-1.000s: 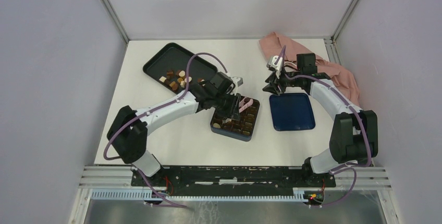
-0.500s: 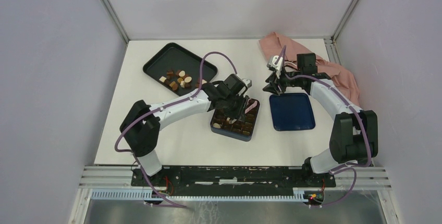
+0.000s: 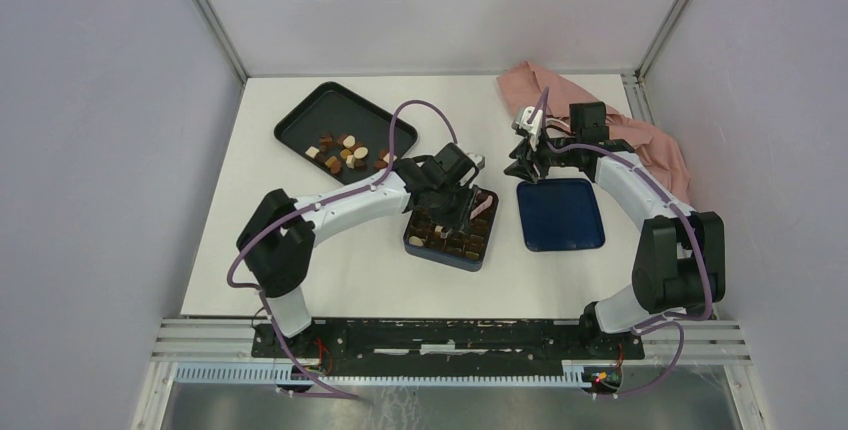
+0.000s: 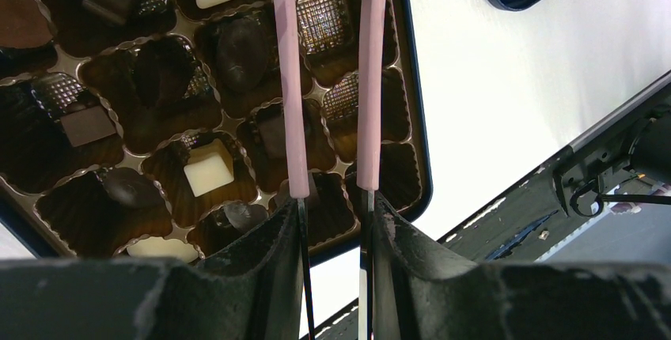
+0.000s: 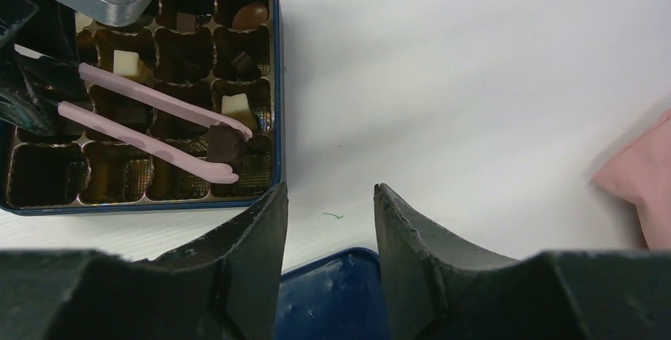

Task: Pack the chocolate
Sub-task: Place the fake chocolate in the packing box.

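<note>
Left gripper [image 3: 462, 202] and pink tongs [image 5: 158, 99] crowd box [image 3: 445, 258] top — narrow table [image 3: 507, 235] strip between box, lid [image 3: 560, 215] passable.

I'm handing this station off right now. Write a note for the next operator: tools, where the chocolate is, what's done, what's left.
The left tool is shut on the thin pink plastic tweezers. Their tips pinch one dark brown square chocolate piece over the dark blue square box with grid compartments.
The right tool is open and empty, above the white table at the edge of the dark blue flat lid.
Done: many compartments hold a piece; several are empty.
Left: set this piece down, then bring over the loose pieces on the black rectangular tray. The lid is off.
</note>
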Controlling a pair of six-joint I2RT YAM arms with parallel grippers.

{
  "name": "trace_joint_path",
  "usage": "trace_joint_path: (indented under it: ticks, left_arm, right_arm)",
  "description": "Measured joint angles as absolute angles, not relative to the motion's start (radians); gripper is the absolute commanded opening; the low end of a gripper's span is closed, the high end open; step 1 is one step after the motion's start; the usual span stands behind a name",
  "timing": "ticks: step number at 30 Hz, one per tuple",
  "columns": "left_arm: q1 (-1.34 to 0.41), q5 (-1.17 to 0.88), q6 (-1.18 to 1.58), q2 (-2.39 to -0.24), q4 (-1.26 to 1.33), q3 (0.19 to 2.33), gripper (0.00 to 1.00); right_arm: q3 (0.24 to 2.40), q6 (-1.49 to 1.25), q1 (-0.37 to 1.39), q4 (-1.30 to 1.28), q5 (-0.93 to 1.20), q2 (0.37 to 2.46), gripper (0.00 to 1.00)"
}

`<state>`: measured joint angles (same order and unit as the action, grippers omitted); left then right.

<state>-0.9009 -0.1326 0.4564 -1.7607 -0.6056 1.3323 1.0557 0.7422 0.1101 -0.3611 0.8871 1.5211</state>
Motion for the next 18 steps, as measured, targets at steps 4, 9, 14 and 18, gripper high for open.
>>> trace_joint_path:
  ticks: [4,9,14,18]
  left_arm:
    - [-0.901,-0.132,0.456,-1.763,-0.620,1.348,0.39]
    - [-0.901,-0.133,0.456,-1.768,-0.623,1.354,0.42]
    - [-0.901,-0.133,0.456,-1.774,-0.628,1.355,0.41]
    - [-0.901,-0.133,0.456,-1.774,-0.630,1.355,0.40]
  right_arm:
    - [1.056,0.742,0.110,-0.361,0.888,1.521,0.50]
    - [1.056,0.742,0.109,-0.361,0.889,1.521,0.50]
    - [1.056,0.742,0.109,-0.361,0.890,1.521,0.50]
    - [1.056,0.742,0.109,-0.361,0.890,1.521,0.50]
